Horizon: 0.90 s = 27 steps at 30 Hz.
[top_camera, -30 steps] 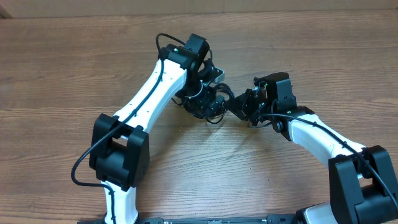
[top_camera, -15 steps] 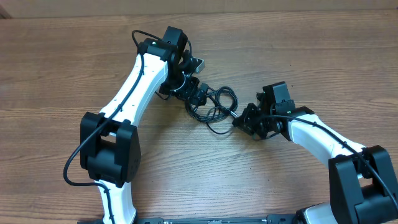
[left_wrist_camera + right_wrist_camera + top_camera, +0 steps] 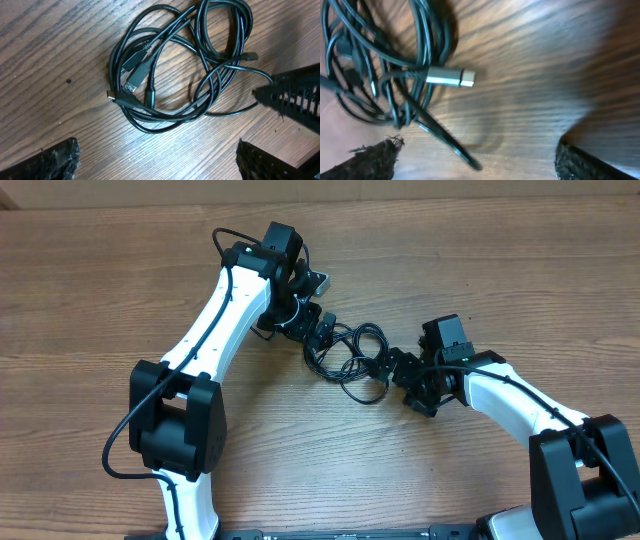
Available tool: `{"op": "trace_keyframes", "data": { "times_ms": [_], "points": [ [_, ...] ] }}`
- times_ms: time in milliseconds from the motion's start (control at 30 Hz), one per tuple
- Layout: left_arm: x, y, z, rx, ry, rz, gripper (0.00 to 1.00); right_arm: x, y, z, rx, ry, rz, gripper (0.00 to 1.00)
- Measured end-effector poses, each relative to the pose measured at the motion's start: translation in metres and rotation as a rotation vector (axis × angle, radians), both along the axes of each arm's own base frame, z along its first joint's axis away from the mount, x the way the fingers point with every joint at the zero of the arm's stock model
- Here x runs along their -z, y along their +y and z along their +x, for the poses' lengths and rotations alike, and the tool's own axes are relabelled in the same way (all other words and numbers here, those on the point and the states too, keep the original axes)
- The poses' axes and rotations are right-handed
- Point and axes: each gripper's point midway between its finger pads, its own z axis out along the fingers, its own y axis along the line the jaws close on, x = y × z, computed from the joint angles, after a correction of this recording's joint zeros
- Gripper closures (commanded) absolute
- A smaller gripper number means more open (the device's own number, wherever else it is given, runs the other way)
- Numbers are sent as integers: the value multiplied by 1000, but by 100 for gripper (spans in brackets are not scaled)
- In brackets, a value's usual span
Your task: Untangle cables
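Observation:
The cables (image 3: pixel 350 358) lie as a loose black tangle of loops on the wooden table (image 3: pixel 90 300), between my two grippers. In the left wrist view the cables (image 3: pixel 175 65) show several plug ends inside the loops. My left gripper (image 3: pixel 160 162) stands open just short of the tangle, with only bare wood between its fingers. My right gripper (image 3: pixel 475 165) is open too. One silver-tipped plug (image 3: pixel 451 77) lies ahead of it, and a loop of black cord reaches between its fingers. From overhead, the left gripper (image 3: pixel 322 332) and right gripper (image 3: pixel 395 370) flank the tangle.
The white left arm (image 3: pixel 225 310) reaches in from the lower left, and the right arm (image 3: pixel 510 395) from the lower right. Part of the right gripper's finger (image 3: pixel 295 97) shows at the right edge of the left wrist view, close to the tangle.
The left arm pulled back and to the left, spreading the tangle into looser loops. The right gripper, shut on a cord before, has opened and let it go.

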Motion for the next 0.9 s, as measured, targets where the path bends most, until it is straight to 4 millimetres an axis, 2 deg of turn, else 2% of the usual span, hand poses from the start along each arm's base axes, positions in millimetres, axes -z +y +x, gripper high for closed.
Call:
{"op": "trace_keyframes", "data": {
  "times_ms": [267, 500, 700, 800, 867, 900],
  "points": [
    [2, -1, 3, -24, -3, -4, 0, -8, 19, -11, -49, 34, 101, 0],
    [2, -2, 5, -24, -12, -8, 1, -11, 43, -19, -120, 13, 114, 27],
    [2, -2, 5, -24, -13, -8, 0, -4, 48, -22, -85, 18, 42, 52],
    [2, -2, 5, -24, -13, -8, 0, -1, 46, -20, -29, 31, 13, 55],
    [2, -2, 5, -24, -12, -8, 0, 0, 43, -18, -3, 34, -2, 54],
    [2, -2, 5, -24, -13, -8, 0, 1, 42, -17, 10, 34, -10, 50]
  ]
}}
